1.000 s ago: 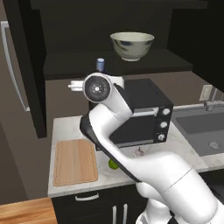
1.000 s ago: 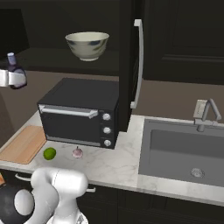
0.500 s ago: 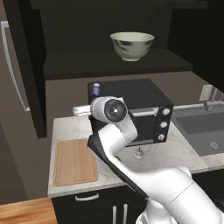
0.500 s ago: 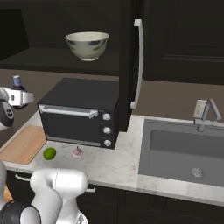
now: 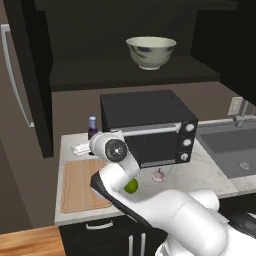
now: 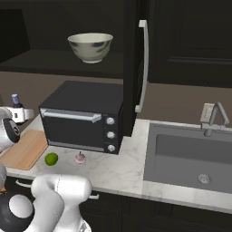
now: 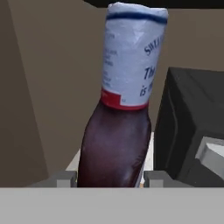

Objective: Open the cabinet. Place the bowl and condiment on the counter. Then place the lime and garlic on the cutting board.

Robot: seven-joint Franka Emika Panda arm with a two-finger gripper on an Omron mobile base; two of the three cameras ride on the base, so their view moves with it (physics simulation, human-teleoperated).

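Note:
My gripper is shut on the condiment, a slim dark purple bottle with a pale cap. It holds the bottle upright, low over the counter's back left corner, beside the black toaster oven. In the hand view the condiment fills the gap between both fingertips. Its base is hidden, so I cannot tell whether it touches the counter. The cabinet is open, and the cream bowl stands on its shelf. The lime and garlic lie in front of the oven. The cutting board is bare at the left.
The black toaster oven stands in the middle of the counter. A sink with a faucet lies to the right. The open cabinet doors hang on both sides of the shelf.
The gripper has carried the condiment down and to the left, from near shelf height to just above the counter beside the oven. Nothing else has moved.

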